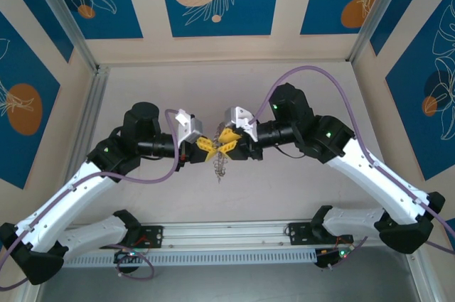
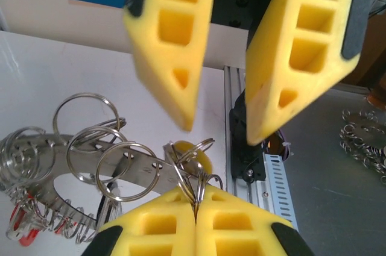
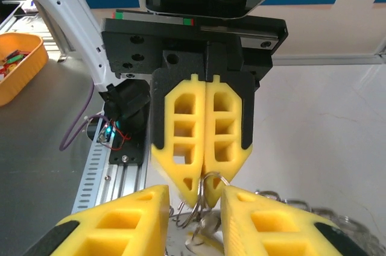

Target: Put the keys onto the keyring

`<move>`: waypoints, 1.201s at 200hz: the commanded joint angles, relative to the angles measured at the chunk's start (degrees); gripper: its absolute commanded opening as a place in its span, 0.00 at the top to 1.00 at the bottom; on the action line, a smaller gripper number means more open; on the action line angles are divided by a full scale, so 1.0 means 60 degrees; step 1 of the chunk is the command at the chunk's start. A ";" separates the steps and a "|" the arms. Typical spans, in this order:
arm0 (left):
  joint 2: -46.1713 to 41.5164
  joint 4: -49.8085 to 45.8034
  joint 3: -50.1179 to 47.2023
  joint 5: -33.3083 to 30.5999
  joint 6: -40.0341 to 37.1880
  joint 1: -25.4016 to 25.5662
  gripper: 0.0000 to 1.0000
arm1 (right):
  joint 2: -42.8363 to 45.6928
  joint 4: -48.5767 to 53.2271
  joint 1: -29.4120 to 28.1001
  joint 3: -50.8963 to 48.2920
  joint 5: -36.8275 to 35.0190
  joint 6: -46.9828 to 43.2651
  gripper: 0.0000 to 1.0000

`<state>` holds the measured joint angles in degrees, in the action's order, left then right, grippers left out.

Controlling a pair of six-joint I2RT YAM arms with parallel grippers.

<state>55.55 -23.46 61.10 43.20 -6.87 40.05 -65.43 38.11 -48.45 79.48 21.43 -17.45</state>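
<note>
Silver-grey keyring (image 2: pixel 151 165): we see its flat, hole-punched band hanging from the tips of the left gripper (image 2: pixel 196 199), tilted, with wire loops standing off its rim.
Left gripper: its yellow fingers are pressed together, and we see them pinching several small loops at the keyring's rim.
Right gripper (image 2: pixel 222 132): it faces the left gripper tip to tip, just beyond it. Its fingers stand apart with nothing between them, and their tips hover just above the pinched loops without touching.
Keys: a yellow key head (image 2: pixel 190 149) sits right at the left gripper's tips, among the loops. A red key tag (image 2: pixel 23 232) hangs at the band's other end, well away from the left gripper.
Table (image 1: pixel 284 195): white, beneath the left gripper. We cannot tell whether the dangling keyring touches it.
Loose rings (image 2: pixel 362 141): a heap on the grey metal surface, well apart from the left gripper.
</note>
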 commanded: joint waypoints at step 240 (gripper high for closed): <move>-0.0340 0.0677 0.0030 0.0198 0.0179 0.0022 1.00 | 0.0014 -0.0640 0.0655 -0.0714 0.1901 0.1269 0.91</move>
<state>54.70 -22.70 61.10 43.22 -5.91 40.05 -65.17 33.85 -43.90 75.20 30.06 -10.50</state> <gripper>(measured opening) 0.049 0.094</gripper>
